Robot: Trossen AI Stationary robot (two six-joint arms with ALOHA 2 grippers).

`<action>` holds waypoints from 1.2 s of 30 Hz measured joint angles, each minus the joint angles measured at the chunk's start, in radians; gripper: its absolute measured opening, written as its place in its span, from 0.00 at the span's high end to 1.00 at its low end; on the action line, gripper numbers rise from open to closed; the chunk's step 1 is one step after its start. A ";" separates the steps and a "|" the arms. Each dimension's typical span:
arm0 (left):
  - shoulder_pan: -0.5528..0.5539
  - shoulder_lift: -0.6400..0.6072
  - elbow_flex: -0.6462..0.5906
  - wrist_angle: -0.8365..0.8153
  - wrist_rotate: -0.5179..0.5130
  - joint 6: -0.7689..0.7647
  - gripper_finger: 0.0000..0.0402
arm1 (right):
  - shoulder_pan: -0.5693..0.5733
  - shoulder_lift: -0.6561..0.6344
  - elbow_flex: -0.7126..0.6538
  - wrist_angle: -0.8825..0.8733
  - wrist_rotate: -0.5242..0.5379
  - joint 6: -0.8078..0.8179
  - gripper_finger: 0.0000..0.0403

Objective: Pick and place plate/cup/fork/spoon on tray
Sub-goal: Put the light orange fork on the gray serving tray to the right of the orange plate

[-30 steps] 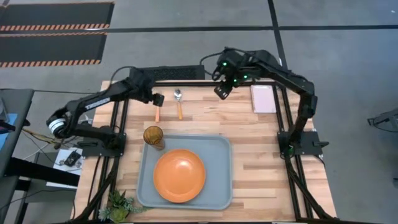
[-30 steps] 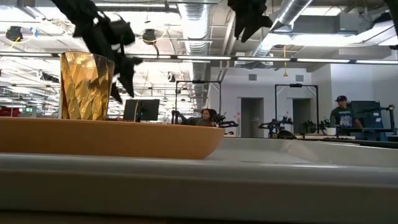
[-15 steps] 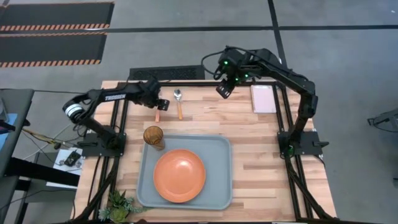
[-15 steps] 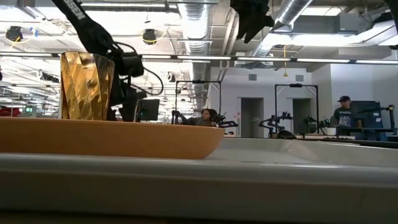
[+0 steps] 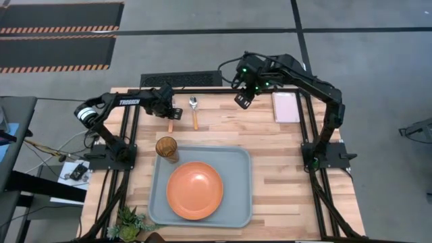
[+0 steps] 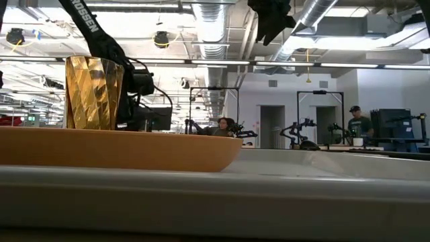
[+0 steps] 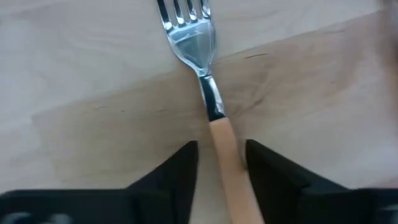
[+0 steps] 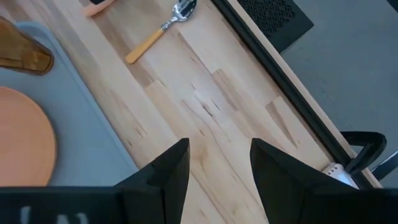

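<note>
Plate (image 5: 194, 190) and cup (image 5: 167, 148) sit on the tray (image 5: 237, 201), spoon (image 5: 194, 111) and fork (image 7: 204, 81) lie on the counter (image 5: 270, 142), left hand (image 7: 221, 167) open astride the fork's handle, right hand (image 8: 219, 163) open, empty, hovering.

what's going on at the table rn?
The left gripper is down at the table's far edge, its open fingers either side of the fork's orange handle, not yet closed on it. The spoon lies on the wood right beside the fork. The plate already sits on the tray, and the cup stands at the tray's far-left corner. The right gripper hangs open above the table's far side, holding nothing.
</note>
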 joint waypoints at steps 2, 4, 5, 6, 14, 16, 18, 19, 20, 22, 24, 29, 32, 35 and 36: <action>0.000 0.001 0.000 -0.005 -0.009 0.010 0.78 | -0.001 0.000 0.000 0.000 -0.001 0.000 0.53; 0.000 0.001 -0.001 -0.007 -0.015 0.029 0.88 | 0.000 0.000 0.000 0.000 -0.001 0.000 0.53; 0.000 0.001 -0.001 -0.006 -0.017 0.040 0.92 | 0.001 0.000 0.000 0.000 0.000 0.000 0.53; 0.000 0.001 -0.001 -0.004 -0.016 0.053 0.94 | 0.003 0.000 0.000 0.000 0.000 0.000 0.53; 0.004 -0.008 -0.003 0.000 -0.004 0.067 0.93 | 0.005 0.000 0.000 0.002 -0.001 0.000 0.53; 0.004 -0.018 -0.004 0.000 0.001 0.062 0.94 | 0.004 0.000 0.000 0.002 0.000 0.000 0.53; 0.004 -0.034 0.001 0.000 0.020 0.059 0.94 | 0.003 0.000 0.000 0.001 0.000 -0.001 0.53; 0.004 -0.047 0.007 -0.001 0.030 0.059 0.94 | 0.003 0.000 0.000 0.000 0.000 -0.001 0.53; 0.003 -0.059 0.016 0.000 0.042 0.058 0.94 | 0.002 0.000 0.000 -0.002 0.000 0.000 0.53; 0.003 -0.082 0.033 0.000 0.051 0.049 0.94 | -0.002 0.000 0.000 -0.008 -0.001 0.000 0.53; 0.004 -0.106 0.053 -0.010 0.056 0.033 0.92 | -0.003 0.000 0.000 -0.019 0.000 0.001 0.53; -0.002 -0.177 0.106 -0.011 0.106 0.012 0.93 | -0.003 -0.011 0.000 -0.002 0.001 0.007 0.53; -0.019 -0.237 0.137 -0.011 0.125 -0.004 0.94 | -0.030 -0.044 -0.002 0.074 -0.027 -0.008 0.53; -0.044 -0.304 0.165 -0.008 0.122 -0.036 0.91 | -0.089 -0.105 -0.002 0.195 -0.125 -0.019 0.53; -0.057 -0.327 0.173 -0.011 0.118 -0.049 0.91 | -0.119 -0.129 -0.021 0.235 -0.166 -0.018 0.53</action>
